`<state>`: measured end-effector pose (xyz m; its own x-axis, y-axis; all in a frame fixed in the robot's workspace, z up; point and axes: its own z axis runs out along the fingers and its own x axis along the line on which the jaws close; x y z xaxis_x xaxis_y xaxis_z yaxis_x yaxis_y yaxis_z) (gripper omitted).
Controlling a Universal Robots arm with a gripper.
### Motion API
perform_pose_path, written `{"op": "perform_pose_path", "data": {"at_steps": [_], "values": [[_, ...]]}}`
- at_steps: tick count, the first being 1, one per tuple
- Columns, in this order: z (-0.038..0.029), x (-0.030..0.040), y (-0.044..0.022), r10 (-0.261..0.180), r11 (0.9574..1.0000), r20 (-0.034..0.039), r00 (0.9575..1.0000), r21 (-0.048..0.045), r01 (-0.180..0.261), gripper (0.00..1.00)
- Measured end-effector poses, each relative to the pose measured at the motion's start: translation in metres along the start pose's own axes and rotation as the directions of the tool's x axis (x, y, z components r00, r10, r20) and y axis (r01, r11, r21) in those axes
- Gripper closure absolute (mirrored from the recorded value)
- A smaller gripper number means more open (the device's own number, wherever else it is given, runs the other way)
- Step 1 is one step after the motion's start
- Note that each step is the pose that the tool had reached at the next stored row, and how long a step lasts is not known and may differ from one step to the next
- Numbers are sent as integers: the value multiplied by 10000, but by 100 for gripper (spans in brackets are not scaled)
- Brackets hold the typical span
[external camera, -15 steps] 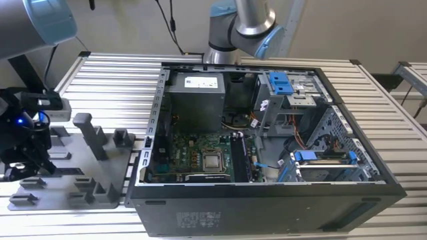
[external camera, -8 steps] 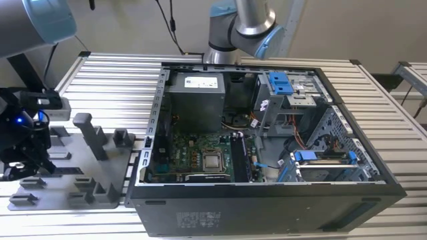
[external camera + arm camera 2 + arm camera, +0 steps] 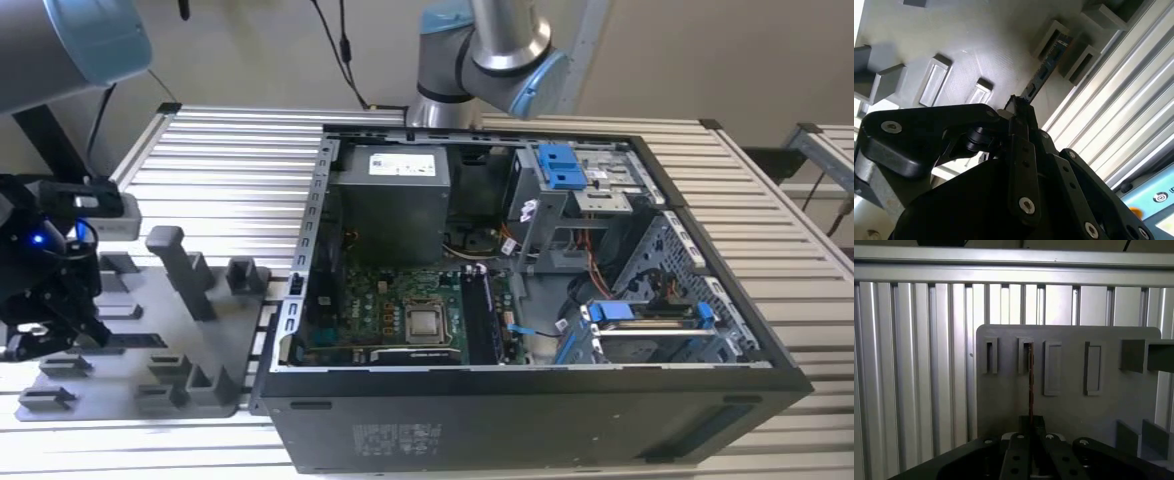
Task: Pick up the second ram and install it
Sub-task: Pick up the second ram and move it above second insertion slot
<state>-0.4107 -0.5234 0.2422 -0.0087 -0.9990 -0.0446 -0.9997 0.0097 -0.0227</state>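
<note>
Gray tray (image 3: 1004, 400) is lying below the lifted ram (image 3: 1030, 380) while the narrow-set pincer (image 3: 1031, 424) is gripping its end by both flat faces, probably suiting something light, stiff and fragile.

On the slatted table (image 3: 227, 160), the gray tray (image 3: 174, 330) lies just beside the open computer case (image 3: 534, 300), on the exterior view's left of it, and the arm's base (image 3: 447, 100) stands behind the case. Inside the case, the motherboard (image 3: 400, 310) lies on the floor with the power supply (image 3: 390, 200) behind it. The gripper (image 3: 40, 320) hangs over the tray's far-left end, and in both wrist views the second ram (image 3: 1030, 385) (image 3: 1046, 70) hangs on edge above the tray, one end over a slotted holder (image 3: 1025, 355) near the tray's edge, the other pinched in the gripper.
</note>
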Motion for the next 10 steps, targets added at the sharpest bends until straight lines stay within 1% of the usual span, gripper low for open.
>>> {"op": "perform_pose_path", "data": {"at_steps": [10], "values": [[-23,-1,0,1,10000,14,10000,-1,-1,86]]}}
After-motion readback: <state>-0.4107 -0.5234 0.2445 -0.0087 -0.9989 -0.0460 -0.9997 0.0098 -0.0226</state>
